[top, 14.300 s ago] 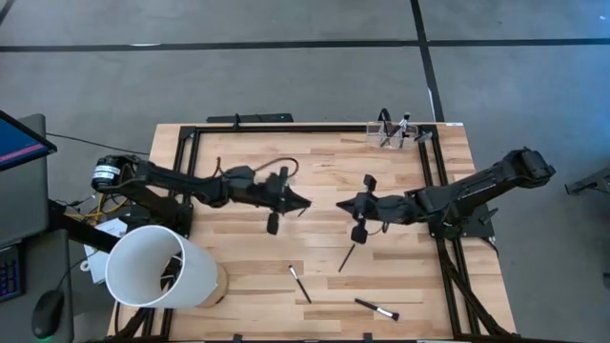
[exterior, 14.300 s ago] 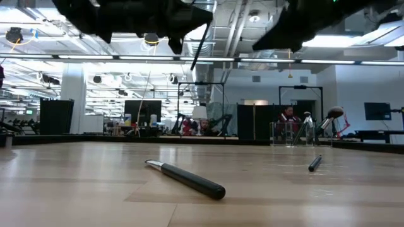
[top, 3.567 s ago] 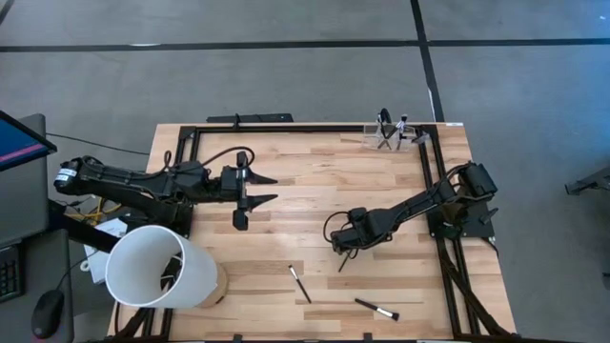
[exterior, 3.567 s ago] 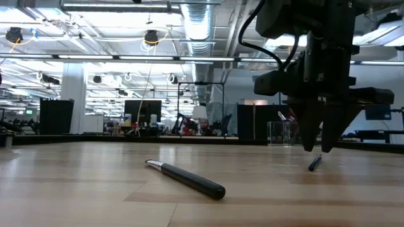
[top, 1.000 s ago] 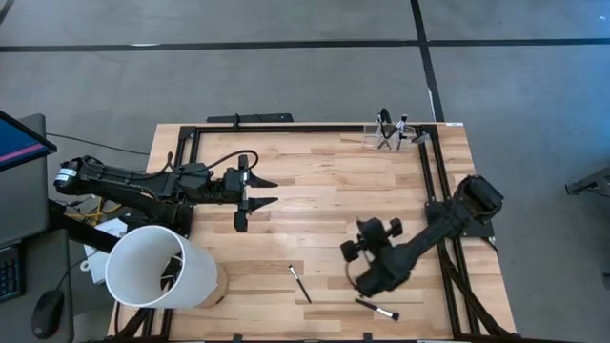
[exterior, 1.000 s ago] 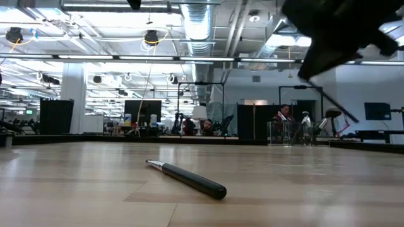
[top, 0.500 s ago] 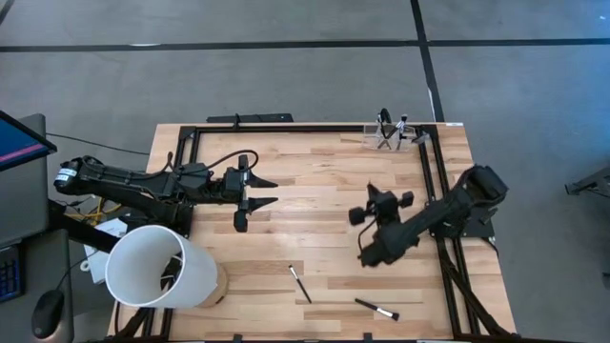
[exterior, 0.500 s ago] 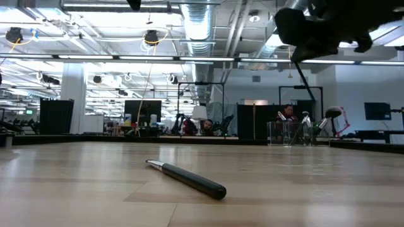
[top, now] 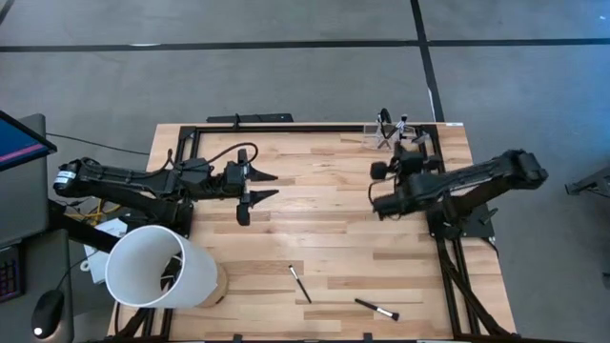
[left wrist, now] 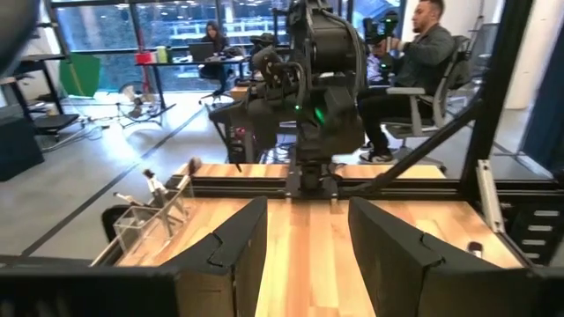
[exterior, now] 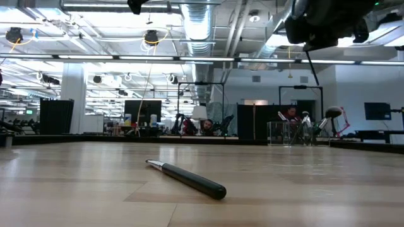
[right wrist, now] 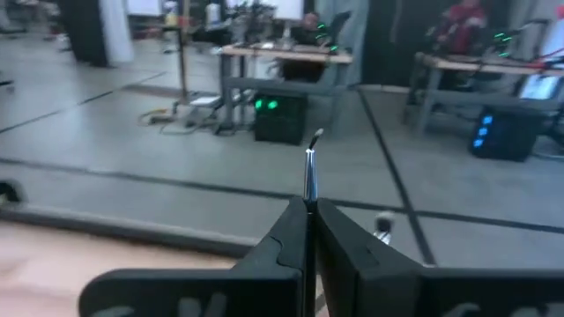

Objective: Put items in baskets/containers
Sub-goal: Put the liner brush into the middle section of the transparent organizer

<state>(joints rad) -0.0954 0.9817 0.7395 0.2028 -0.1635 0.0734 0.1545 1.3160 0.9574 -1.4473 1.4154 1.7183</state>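
Near the table's (top: pixel 324 238) far right corner, the right gripper (right wrist: pixel 308 231) pinches a brush (right wrist: pixel 310 172) beside the clear holder (top: pixel 393 135). Two brushes (top: pixel 299 284) lie near the front edge. The left gripper (top: pixel 270 187) waits, fingers apart. People sit in the room behind.

Your right hand (right wrist: pixel 307 231) fills the lower part of this view, its two dark fingers (right wrist: pixel 284 231) pressed together on a thin brush (right wrist: pixel 309 180) that stands up between them, silvery ferrule and small tip pointing away from the camera. At the lower left edge you can see a pale strip of the bench (right wrist: pixel 35 242) with its dark frame rail (right wrist: pixel 132 231) running along it, and past that a grey floor (right wrist: pixel 176 167). Farther back stand desks (right wrist: pixel 286 62) with green-lit gear beneath, and a person in red (right wrist: pixel 461 22) sits at the far right, blurred.
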